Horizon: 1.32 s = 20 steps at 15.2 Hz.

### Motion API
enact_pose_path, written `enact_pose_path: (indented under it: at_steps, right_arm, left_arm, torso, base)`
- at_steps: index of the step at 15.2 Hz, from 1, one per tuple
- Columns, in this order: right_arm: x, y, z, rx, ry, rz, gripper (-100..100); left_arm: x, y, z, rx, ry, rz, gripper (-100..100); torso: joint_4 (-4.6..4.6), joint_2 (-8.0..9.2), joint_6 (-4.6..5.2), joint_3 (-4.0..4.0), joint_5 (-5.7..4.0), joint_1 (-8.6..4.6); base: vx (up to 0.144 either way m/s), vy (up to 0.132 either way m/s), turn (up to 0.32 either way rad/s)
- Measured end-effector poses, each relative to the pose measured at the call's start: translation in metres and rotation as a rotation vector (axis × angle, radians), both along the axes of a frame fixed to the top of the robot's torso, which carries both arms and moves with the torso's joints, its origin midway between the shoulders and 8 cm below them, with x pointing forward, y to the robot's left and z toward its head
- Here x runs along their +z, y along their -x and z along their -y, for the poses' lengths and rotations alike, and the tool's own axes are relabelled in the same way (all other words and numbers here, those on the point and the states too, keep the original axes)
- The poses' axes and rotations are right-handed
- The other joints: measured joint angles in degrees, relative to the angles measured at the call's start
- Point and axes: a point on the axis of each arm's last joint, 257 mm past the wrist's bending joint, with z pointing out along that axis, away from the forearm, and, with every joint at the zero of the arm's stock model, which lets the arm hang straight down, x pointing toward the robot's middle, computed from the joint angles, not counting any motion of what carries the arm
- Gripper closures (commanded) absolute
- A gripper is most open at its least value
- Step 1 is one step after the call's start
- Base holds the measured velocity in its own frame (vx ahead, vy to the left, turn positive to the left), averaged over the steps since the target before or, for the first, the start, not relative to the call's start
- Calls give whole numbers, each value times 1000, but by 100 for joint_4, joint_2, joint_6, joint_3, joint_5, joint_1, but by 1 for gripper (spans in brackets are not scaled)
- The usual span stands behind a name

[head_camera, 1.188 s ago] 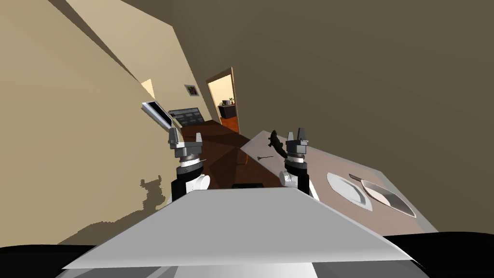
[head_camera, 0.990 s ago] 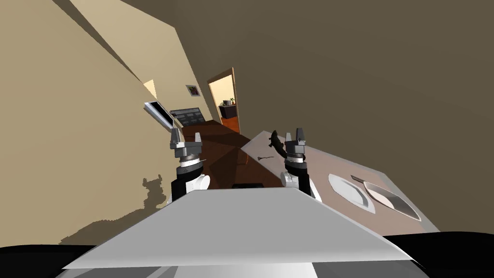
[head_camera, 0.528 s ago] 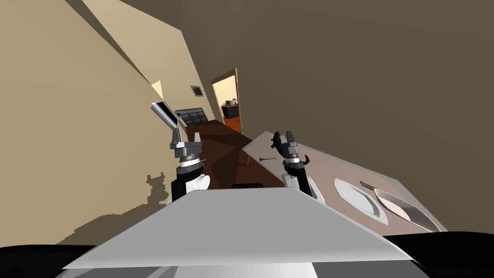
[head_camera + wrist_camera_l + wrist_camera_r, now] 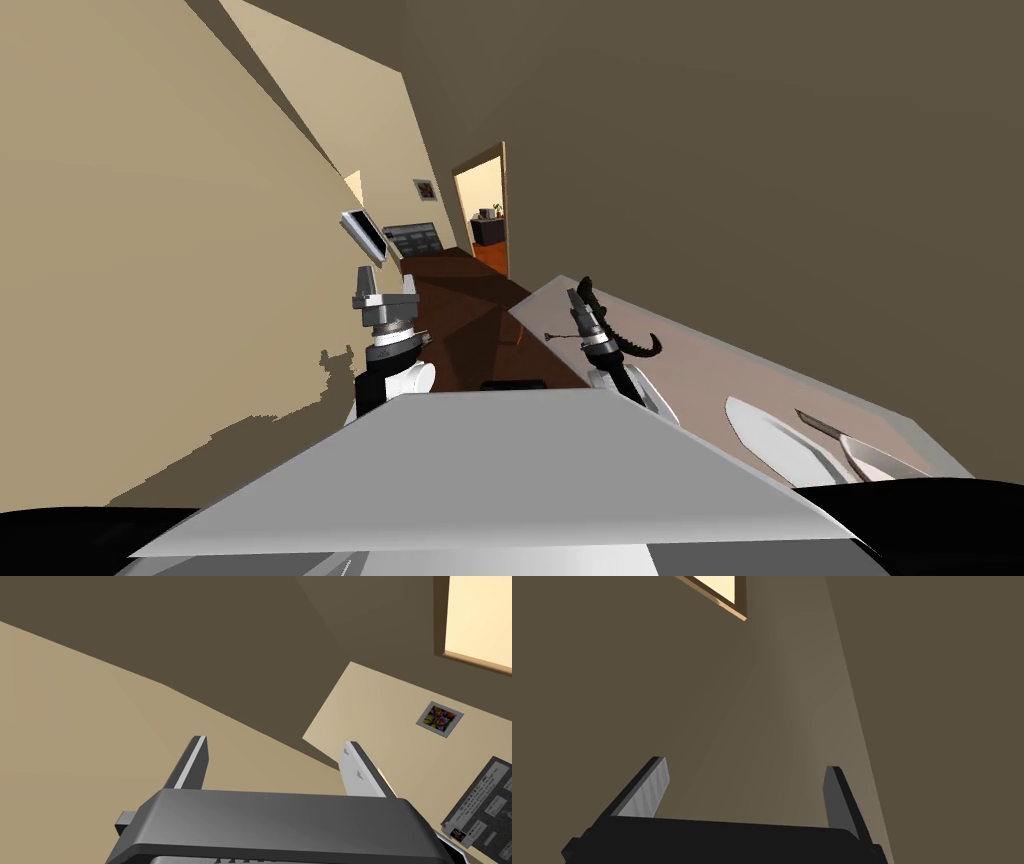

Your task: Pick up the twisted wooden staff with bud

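Thin, dark, twisted staff (image 4: 562, 338) lies on the pale brown desk (image 4: 720, 375), apparently just beside the right gripper (image 4: 580, 305). Both this and the left gripper (image 4: 385, 282) stand wide and upturned, a posture suited to approaching.

On the table (image 4: 720, 370), a dark curved object (image 4: 645, 346): our right gripper (image 4: 578, 305) covers its middle, leaving a hooked end and a tip; we cannot identify it. Thin stick (image 4: 558, 336) just beside that gripper: too small for us to read any twist or bud, one end behind the wrist. White plate (image 4: 775, 445) and second dish (image 4: 885, 462): near rims cut off. The second dish's own handle sticks out from its far end.
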Motion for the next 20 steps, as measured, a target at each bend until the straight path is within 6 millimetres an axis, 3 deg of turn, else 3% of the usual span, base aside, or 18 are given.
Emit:
enact_pose_path:
  at_steps: [8, 20]
  right_arm:
    - [-99, 1, -18, 54, 240, -205, -100]
    - [-264, 53, -8, 145, 618, -507, -100]
  left_arm:
    - [0, 0, 0, 0, 0, 0, 0]
    - [0, 0, 0, 0, 0, 0, 0]
  torso:
    - [0, -2, -1, -1, 0, 1]
    - [0, -1, 1, -1, 0, -2]
  base:
    - [64, -2, 176]
    - [68, -8, 189]
